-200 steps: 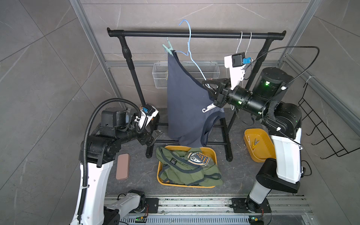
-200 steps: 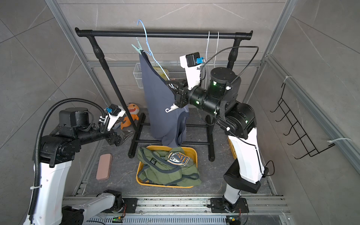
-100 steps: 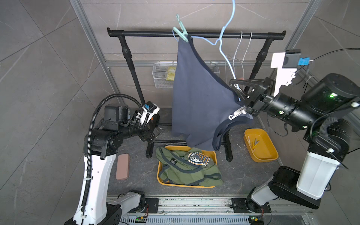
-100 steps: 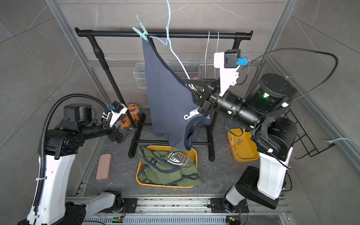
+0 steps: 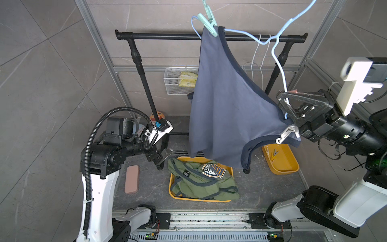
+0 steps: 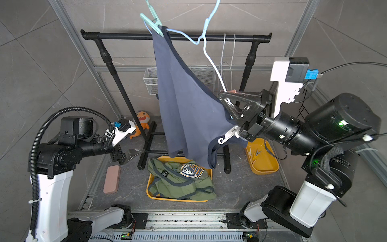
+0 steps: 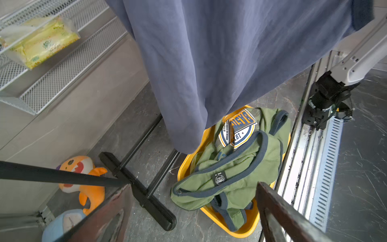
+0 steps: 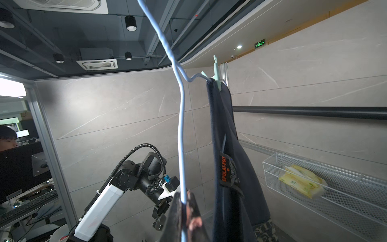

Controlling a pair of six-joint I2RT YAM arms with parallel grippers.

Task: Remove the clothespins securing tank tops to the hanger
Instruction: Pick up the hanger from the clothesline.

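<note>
Two top views, entries common to both.
- Navy tank top (image 5: 226,100): centre of frame, hung on a pale blue wire hanger (image 5: 278,56) that tilts steeply, one end at 12 o'clock and the other at 3 o'clock.
- Mint clothespin (image 5: 209,23): 12 o'clock, clipped over the top's strap at the hanger's high end.
- White clothespin (image 5: 287,134): at the top's dark trim, just below the right claw (image 5: 281,99).
- Right claw: 3 o'clock, pressed together on the hanger wire.
- Left claw (image 5: 165,154): 7 o'clock, spread, holding nothing, near the navy hem but apart from it.
- Olive tank tops (image 5: 201,180): heaped in a yellow tray (image 5: 173,194) on the bench at 6 o'clock.
- Yellow clothespins (image 5: 273,154): lying in a smaller yellow tray (image 5: 291,167) at 4 o'clock.
- Black rack rail (image 5: 163,37): across the 12 o'clock side, carrying two white hangers (image 5: 259,52).

Left wrist view.
- Left claw: its fingers (image 7: 278,209) stand wide apart and empty.
- Olive tank tops (image 7: 230,182): seen between the fingers, in their tray.
- Navy tank top (image 7: 230,52): hanging over the tray.
- Orange plush toy (image 7: 92,194): beside the rack's foot.

Right wrist view.
- Right claw (image 8: 185,209): pinching the hanger wire (image 8: 180,136).
- Mint clothespin (image 8: 216,77): gripping the navy tank top (image 8: 226,136) at the hanger's far end.
</note>
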